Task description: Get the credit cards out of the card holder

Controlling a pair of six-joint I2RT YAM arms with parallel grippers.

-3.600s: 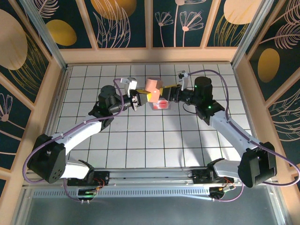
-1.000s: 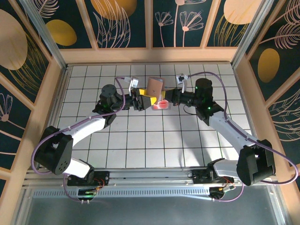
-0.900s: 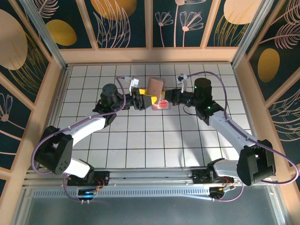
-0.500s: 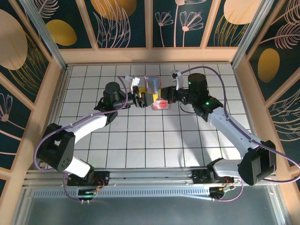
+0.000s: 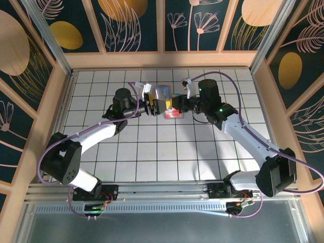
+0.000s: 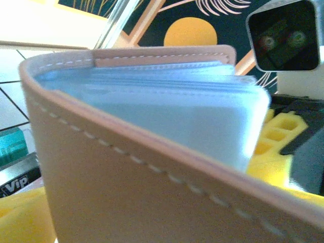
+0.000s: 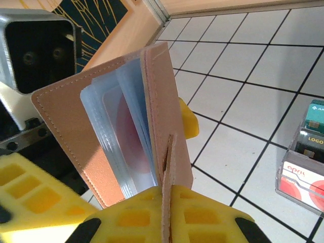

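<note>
Right wrist: right gripper pinches card holder flap; left gripper is open. Red-spot card inside; other cards on table. Partway done.

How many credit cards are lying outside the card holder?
3, clustered together in the right wrist view: a teal card, a dark card marked LOGO, a white card with red marks. Others may lie hidden beneath.

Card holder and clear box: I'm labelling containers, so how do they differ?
The holder is tan and stitched; the box is clear plastic. The holder is held up, open, by the right claw; the box rests on the table. Both hold cards.
</note>
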